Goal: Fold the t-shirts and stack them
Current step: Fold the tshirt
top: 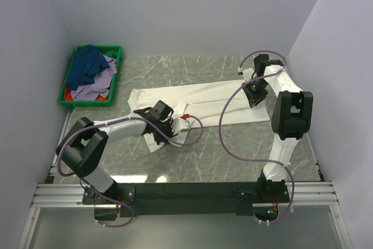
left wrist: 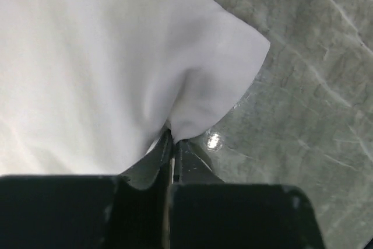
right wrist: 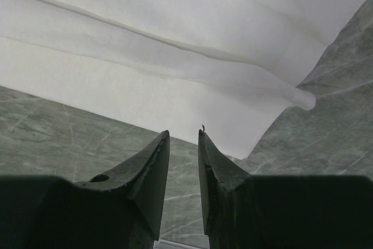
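A white t-shirt (top: pixel 204 98) spread toward the right edge of the table (top: pixel 245 150); left gripper (left wrist: pixel 173 139) pinching its fold; right gripper (right wrist: pixel 183 141) narrowly parted, empty, just above the cloth

The t-shirt (top: pixel 204 94) is soft matt cloth; table (top: pixel 233 155) glossy, marbled; crate (top: pixel 65 83) smooth plastic.

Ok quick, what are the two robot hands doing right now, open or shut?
Left gripper: shut, pinching the edge of the white t-shirt.
Right gripper: open, holding nothing.
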{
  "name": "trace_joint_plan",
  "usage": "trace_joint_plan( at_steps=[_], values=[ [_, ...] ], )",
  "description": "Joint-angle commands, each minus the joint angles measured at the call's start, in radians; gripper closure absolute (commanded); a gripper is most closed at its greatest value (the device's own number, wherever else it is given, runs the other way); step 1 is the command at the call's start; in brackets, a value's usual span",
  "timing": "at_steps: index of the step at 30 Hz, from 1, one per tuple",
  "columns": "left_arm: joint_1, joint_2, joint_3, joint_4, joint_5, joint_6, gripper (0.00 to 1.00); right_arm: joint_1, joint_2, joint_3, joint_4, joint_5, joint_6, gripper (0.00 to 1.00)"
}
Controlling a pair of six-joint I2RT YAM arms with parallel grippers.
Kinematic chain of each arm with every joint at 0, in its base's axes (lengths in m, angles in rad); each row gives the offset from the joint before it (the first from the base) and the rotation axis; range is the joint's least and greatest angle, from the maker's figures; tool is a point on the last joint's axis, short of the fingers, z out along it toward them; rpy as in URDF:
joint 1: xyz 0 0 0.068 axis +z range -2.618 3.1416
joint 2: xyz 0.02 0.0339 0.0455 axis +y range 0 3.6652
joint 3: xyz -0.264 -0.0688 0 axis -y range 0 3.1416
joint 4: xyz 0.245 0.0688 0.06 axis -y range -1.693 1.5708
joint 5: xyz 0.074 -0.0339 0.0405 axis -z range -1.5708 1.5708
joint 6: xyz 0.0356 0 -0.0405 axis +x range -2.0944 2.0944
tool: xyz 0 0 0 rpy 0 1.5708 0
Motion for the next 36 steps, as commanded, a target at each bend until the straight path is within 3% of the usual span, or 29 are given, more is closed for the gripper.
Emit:
trace_joint_plan(
  at_steps=[1, 5, 9, 17, 26, 36],
  values=[
    [0.018, 0.002, 0.048, -0.127, 0.024, 0.027, 0.99, -0.008, 0.013, 0.052, -0.008, 0.014, -0.012, 0.66],
    [0.119, -0.006, 0.279, -0.342, 0.113, 0.067, 0.99, -0.012, 0.019, 0.069, -0.015, 0.016, -0.02, 0.67],
    [0.209, 0.063, 0.483, -0.44, 0.124, 0.129, 0.99, -0.014, 0.033, 0.078, -0.017, 0.014, -0.024, 0.68],
    [0.34, 0.29, 0.756, -0.369, 0.075, 0.143, 0.99, -0.014, 0.071, 0.109, -0.014, 0.009, -0.02, 0.68],
    [0.389, 0.405, 0.835, -0.174, -0.016, 0.114, 0.99, -0.023, 0.086, 0.135, -0.017, 0.016, -0.026, 0.67],
    [0.377, 0.438, 0.916, -0.218, -0.02, 0.119, 0.99, -0.027, 0.115, 0.179, -0.041, 0.019, -0.04, 0.68]
  ],
)
